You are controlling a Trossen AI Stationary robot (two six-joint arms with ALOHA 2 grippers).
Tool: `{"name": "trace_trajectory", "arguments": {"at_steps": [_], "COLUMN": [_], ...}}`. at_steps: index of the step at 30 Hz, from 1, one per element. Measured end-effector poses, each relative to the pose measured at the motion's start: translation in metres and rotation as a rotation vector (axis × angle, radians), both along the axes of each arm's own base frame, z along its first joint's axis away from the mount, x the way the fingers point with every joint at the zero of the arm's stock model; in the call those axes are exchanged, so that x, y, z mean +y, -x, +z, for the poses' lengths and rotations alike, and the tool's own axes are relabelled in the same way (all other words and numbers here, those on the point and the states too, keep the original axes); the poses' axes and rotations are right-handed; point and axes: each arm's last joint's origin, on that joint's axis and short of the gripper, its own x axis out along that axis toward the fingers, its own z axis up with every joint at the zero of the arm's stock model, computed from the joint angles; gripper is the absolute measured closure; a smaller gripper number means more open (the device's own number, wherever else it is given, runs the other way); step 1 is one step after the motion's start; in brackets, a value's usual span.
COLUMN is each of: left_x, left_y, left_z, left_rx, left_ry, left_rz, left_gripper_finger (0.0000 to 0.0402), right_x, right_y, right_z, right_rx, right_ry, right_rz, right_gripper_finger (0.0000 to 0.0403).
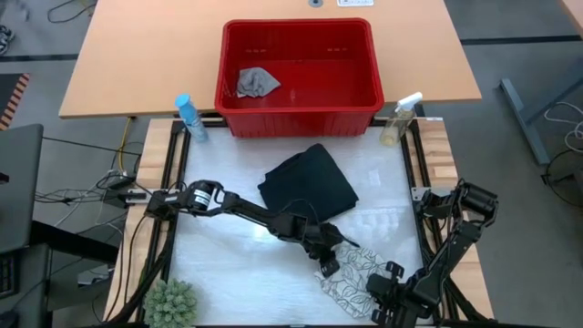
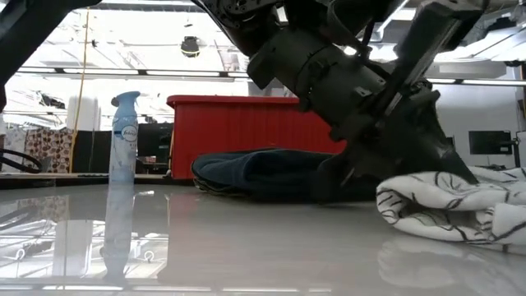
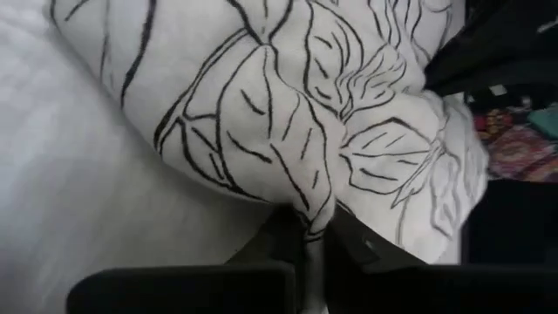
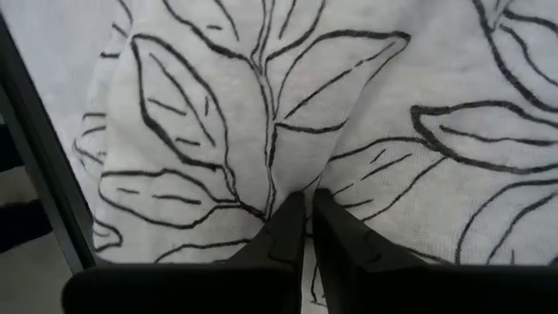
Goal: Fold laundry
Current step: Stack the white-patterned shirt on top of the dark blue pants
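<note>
The white cloth with grey leaf print (image 1: 353, 278) lies bunched on the table's near right part; the low view shows it as a rumpled heap (image 2: 452, 205). My left gripper (image 1: 330, 264) is shut on its left side. My right gripper (image 1: 387, 290) is shut on its near right side. The dark jeans (image 1: 308, 182) lie folded flat at mid table. A small grey cloth (image 1: 256, 82) lies on the floor of the red basket (image 1: 364, 100). My left gripper pinches a raised fold of the leaf-print cloth (image 3: 305, 208) between its two fingers, at the cloth's left edge. The fingers slant down from the table's left. The cloth rests on the table, slack and bunched. My right gripper pinches a pucker of the leaf-print cloth (image 4: 286, 185) between its two fingers, coming steeply from above. How many layers it has I cannot tell. The cloth around the fingers lies on the table.
A blue spray can (image 1: 189, 117) stands at the far left and a clear spray bottle (image 1: 401, 118) at the far right, both near the basket. A green plant (image 1: 171, 305) sits at the near left corner. The white tabletop (image 1: 228, 264) left of the cloth is bare.
</note>
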Motion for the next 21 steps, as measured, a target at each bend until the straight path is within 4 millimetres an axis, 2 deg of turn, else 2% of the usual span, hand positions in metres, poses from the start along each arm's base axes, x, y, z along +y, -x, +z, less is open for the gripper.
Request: {"name": "trace_trajectory", "arguments": {"at_steps": [4, 11, 13, 16, 19, 21], "left_x": [0.01, 0.022, 0.026, 0.032, 0.037, 0.038], "left_y": [-0.001, -0.007, -0.007, -0.007, -0.004, -0.002], "left_z": [0.006, 0.04, 0.048, 0.051, 0.05, 0.05], "left_rx": [0.018, -0.027, -0.026, -0.009, 0.024, 0.039], "left_ry": [0.063, 0.106, 0.093, 0.071, 0.059, 0.033], "left_rz": [0.009, -0.009, -0.008, -0.005, -0.009, -0.008], "left_gripper_finger": [0.0399, 0.04, 0.04, 0.0401, 0.0401, 0.0401], "right_x": [0.0, 0.001, 0.002, 0.005, 0.016, 0.02], "right_y": [0.0, 0.012, 0.018, 0.027, 0.016, 0.005], "right_z": [0.011, 0.048, 0.055, 0.056, 0.054, 0.05], "right_rx": [0.036, 0.095, 0.087, 0.074, 0.142, 0.121], "right_ry": [0.052, 0.18, 0.177, 0.07, -0.104, -0.164], "right_rz": [-0.054, -0.197, -0.296, -0.601, -0.638, -0.655], "right_gripper_finger": [0.0349, 0.0349, 0.035, 0.0356, 0.0357, 0.035]}}
